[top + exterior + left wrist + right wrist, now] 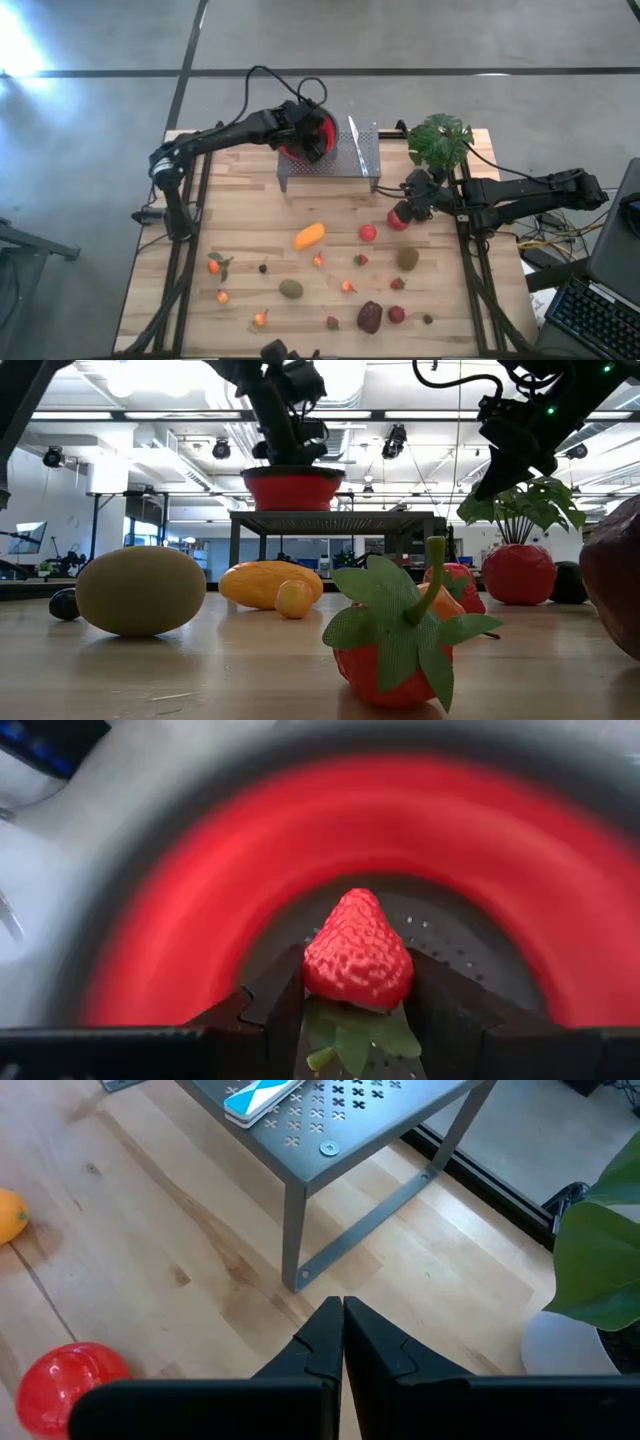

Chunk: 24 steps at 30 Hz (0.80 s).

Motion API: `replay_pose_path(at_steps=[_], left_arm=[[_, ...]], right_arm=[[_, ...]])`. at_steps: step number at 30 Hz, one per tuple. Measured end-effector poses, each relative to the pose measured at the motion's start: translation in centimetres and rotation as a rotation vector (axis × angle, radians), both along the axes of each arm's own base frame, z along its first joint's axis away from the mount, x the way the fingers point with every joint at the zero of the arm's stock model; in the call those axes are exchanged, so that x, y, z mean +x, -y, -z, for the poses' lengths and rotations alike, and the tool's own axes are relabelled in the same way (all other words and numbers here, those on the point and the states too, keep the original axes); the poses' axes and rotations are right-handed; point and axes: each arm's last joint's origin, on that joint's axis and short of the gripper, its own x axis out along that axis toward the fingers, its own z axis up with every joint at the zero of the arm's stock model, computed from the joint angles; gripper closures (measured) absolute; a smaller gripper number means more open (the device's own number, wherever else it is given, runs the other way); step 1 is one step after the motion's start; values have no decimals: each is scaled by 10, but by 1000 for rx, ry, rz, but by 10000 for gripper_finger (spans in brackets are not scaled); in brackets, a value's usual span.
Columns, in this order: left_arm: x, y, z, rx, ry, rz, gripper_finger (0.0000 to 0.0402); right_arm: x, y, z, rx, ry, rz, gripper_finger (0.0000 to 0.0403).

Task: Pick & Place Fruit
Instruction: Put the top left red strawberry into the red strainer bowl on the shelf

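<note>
My left gripper (357, 975) hangs over the red-lined metal bowl (300, 152), which stands on a grey perforated stand (355, 150), and it is shut on a red strawberry (357, 952). My right gripper (343, 1320) is shut and empty above the wood near the stand's leg (294, 1230). A red apple (398, 218) lies just beside it. Other fruit lies loose on the table: an elongated orange one (310, 236), kiwis (291, 289) (407, 259), a dark maroon one (370, 316) and small berries. My left gripper pinches the strawberry between its two fingers (275, 995), which sit on the wide leafy end (350, 995), one on each side. The berry's pointed tip (358, 900) points away from the wrist, down into the bowl. It is lifted clear, and the green leaves (355, 1035) sit between the fingers.
A blue-and-white object (258, 1098) lies on the stand's top beside the bowl. A green potted plant (440, 138) stands at the table's far right corner, close to my right arm. Cables run off the far and right edges. Bare wood lies between the stand and the fruit.
</note>
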Motion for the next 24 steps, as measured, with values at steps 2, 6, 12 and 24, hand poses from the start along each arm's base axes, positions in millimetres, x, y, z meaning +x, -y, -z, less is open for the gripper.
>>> replay_pose_path(at_steps=[2, 6, 12, 24], left_arm=[[2, -1, 6, -8, -20, 0, 245], [3, -2, 9, -12, -29, -1, 241], [3, -1, 8, 1, -45, 24, 240], [2, -2, 1, 2, -43, 33, 192]], right_arm=[[0, 0, 0, 0, -1, 0, 394], [0, 0, 1, 0, -2, 0, 394], [0, 0, 1, -1, -4, 0, 394], [0, 0, 1, -1, -5, 1, 394]])
